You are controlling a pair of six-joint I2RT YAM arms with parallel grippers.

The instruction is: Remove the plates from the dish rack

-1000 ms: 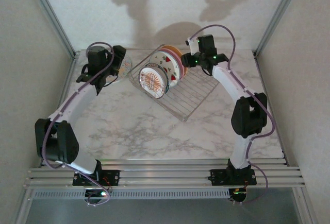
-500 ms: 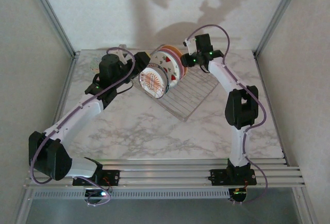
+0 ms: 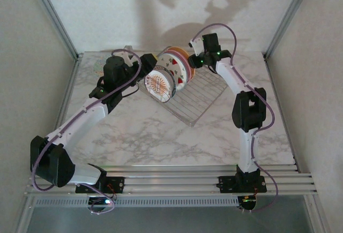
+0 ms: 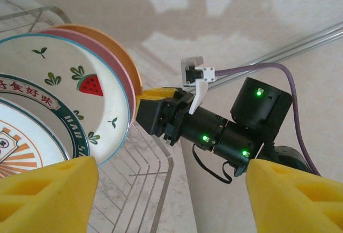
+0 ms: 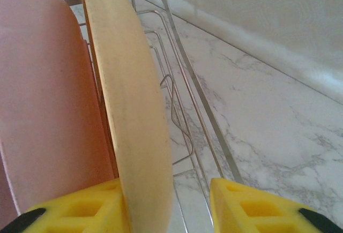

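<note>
Plate rim [image 5: 140,136] between right fingers [image 5: 257,211]

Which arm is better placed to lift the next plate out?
Right. The right fingers straddle the yellow-orange plate standing in the rack; the left fingers are open, holding nothing.

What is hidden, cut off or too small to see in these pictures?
Top view: fingertips of the right gripper are too small, lost against the plates in the silver wire dish rack.
Left wrist view: the small white plate with orange sunburst centre is cut by the left edge and partly behind a yellow finger of the left gripper.
Right wrist view: the pink plate back is cut by the left edge; its front faces away.
</note>
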